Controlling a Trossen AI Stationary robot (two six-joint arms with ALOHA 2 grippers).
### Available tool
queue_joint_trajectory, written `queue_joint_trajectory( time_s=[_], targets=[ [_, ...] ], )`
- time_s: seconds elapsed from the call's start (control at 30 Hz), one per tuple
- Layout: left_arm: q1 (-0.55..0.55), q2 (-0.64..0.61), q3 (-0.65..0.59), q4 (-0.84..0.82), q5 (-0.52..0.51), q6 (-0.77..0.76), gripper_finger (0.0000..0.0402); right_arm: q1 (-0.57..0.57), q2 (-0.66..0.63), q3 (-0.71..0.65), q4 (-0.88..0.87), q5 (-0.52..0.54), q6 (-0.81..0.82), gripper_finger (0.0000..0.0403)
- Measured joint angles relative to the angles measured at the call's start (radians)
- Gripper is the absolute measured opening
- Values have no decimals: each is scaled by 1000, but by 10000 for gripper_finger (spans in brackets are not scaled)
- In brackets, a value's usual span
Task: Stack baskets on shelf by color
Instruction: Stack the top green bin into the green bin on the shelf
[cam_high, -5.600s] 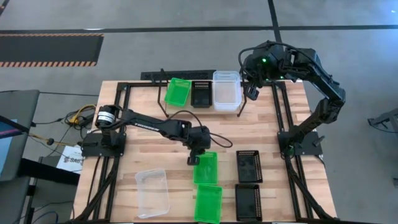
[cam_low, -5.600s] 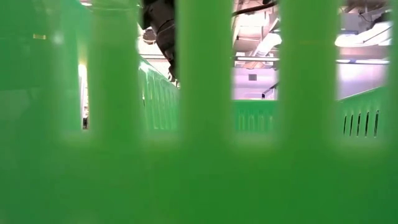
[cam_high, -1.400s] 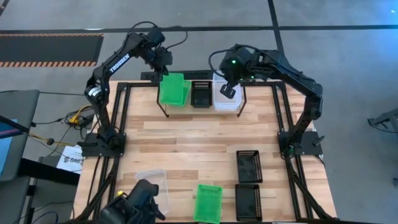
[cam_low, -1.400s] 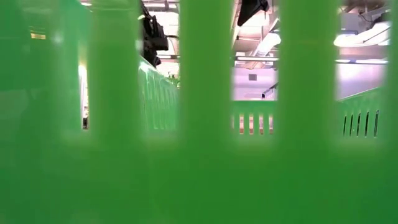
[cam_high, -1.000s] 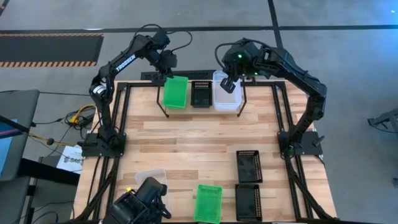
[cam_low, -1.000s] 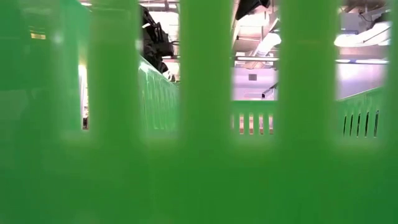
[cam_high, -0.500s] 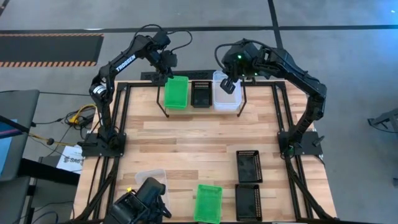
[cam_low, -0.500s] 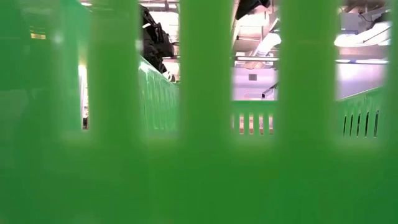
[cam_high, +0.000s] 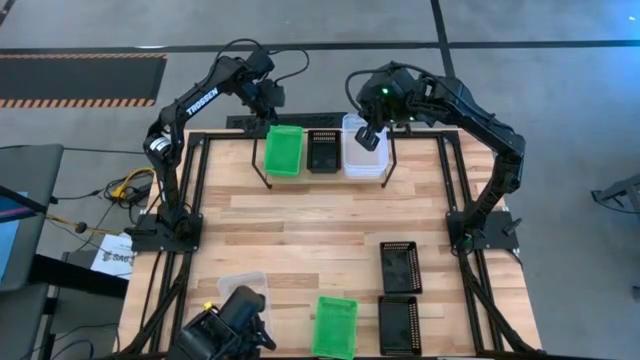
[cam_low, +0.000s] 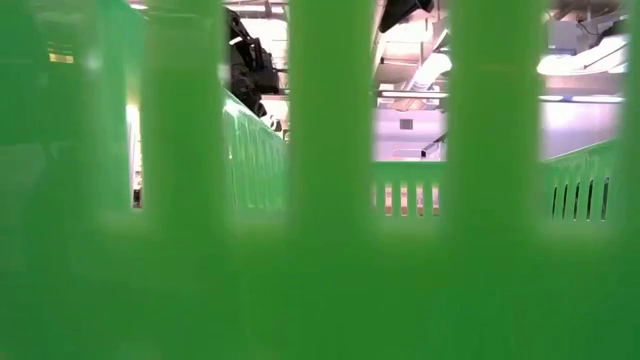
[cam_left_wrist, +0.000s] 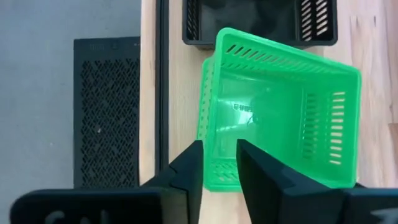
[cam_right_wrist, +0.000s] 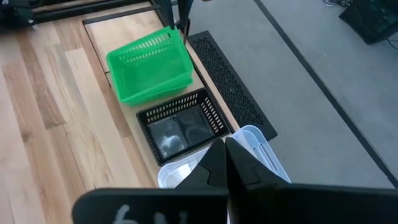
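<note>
At the tabletop's far edge, the left pincer (cam_high: 272, 108) has its fingers slightly parted astride the rear wall of the green baskets (cam_high: 283, 148), stacked on the shelf's (cam_high: 263, 172) left end. The black basket (cam_high: 323, 150) sits mid-shelf. The right pincer (cam_high: 367, 136), clenched and empty, hovers over the clear basket (cam_high: 362, 160).
</note>
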Motion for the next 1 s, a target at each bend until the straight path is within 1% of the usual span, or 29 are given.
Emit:
queue_joint_trajectory(
  time_s=[0.1, 0.3, 0.43, 0.53, 0.7, 0.83, 1.0],
  targets=[
    [-5, -3, 0, -3, 2, 13, 89, -8, 0, 0, -1, 0, 0, 3],
    [-32, -6, 0, -17, 0, -33, 84, -31, 0, 0, -11, 0, -2, 3],
    [-69, -6, 0, 36, -34, -32, 76, -42, 0, 0, -20, 0, -3, 3],
    [-97, -6, 0, 87, -76, -33, 60, -46, 0, 0, -19, -1, -3, 3],
    [-127, -3, 0, 101, -165, 0, 8, -46, 0, 0, -19, -1, -1, 3],
    [-125, -2, 0, 109, -177, -10, 2, -45, 0, 0, -19, -1, 1, 3],
    [-108, -2, 0, 97, -153, -52, 0, -45, 0, 0, -17, -2, 1, 3]
  ],
)
